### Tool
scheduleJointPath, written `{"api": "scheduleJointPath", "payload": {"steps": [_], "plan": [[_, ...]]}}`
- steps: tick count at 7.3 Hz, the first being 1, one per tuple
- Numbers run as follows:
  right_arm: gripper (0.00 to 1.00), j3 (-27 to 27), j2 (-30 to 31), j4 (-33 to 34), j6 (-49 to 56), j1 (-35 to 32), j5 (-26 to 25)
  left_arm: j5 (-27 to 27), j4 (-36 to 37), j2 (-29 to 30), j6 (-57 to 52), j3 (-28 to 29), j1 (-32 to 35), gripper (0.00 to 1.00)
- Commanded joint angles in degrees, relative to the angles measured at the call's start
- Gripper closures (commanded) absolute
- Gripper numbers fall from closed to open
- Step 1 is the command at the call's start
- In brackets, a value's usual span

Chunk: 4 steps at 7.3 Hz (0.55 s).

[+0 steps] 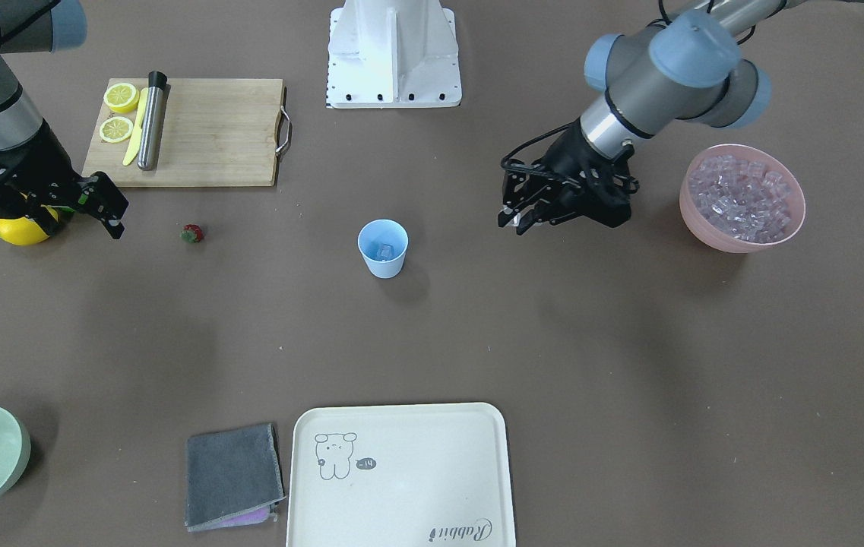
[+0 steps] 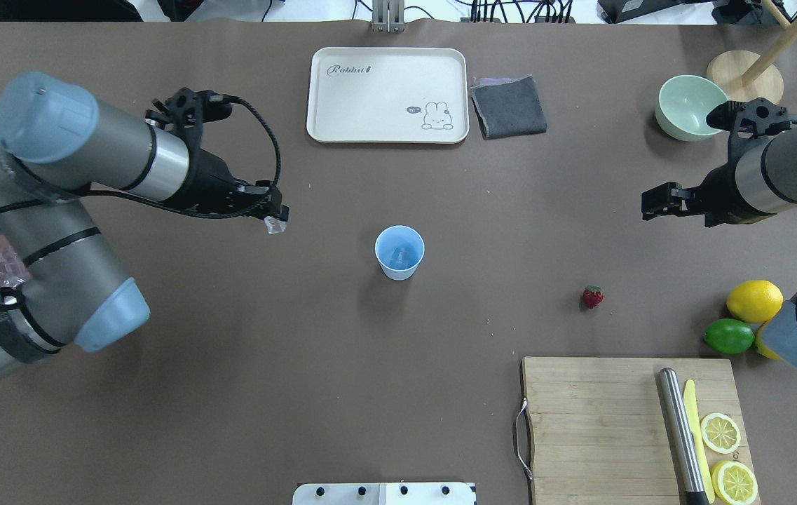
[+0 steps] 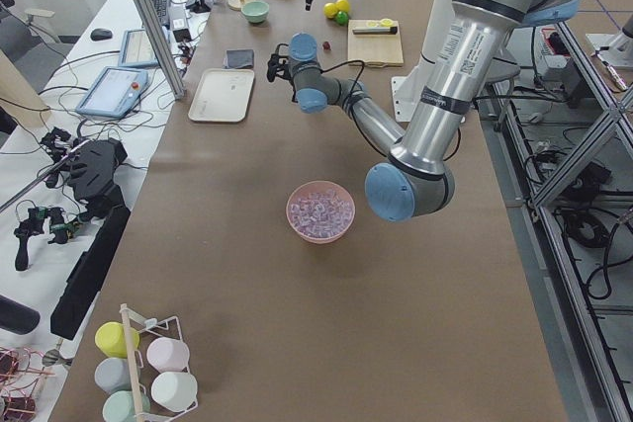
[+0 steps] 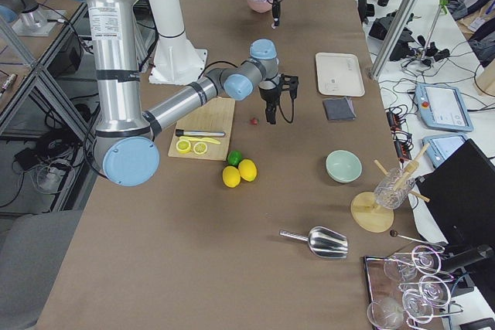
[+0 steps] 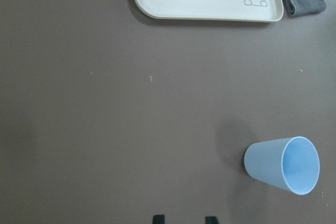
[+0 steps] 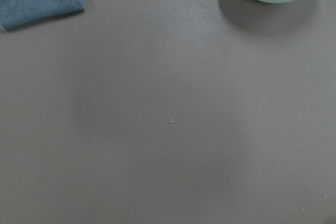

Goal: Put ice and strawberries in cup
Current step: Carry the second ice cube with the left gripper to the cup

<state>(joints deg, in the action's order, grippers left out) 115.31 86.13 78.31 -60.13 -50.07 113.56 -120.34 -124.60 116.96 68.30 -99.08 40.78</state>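
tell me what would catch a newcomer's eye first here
The left jaws hold a clear ice cube above the table, short of the light blue cup at the centre, which has another inside. A pink bowl heaped with ice sits on the robot's left; a lone red strawberry lies toward its right.

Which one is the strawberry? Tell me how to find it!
Start at the wooden cutting board with the lemon slices. On the brown table, just beyond the board's far long edge, lies the strawberry, alone. It is tiny and red with a green cap, far smaller than the yellow lemon and green lime nearby.
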Motion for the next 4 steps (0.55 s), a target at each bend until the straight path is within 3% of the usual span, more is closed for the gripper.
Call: {"api": "scheduleJointPath", "payload": {"steps": [1,4], "plan": [[0.0,0.0,0.0,0.0,0.01,0.06,0.0,6.76,0.14,5.37,4.47,2.75,-5.26,1.0],[0.0,0.0,0.0,0.0,0.01,0.23,0.0,13.87,0.14,8.97,8.17,4.5,-9.65,1.0]]}}
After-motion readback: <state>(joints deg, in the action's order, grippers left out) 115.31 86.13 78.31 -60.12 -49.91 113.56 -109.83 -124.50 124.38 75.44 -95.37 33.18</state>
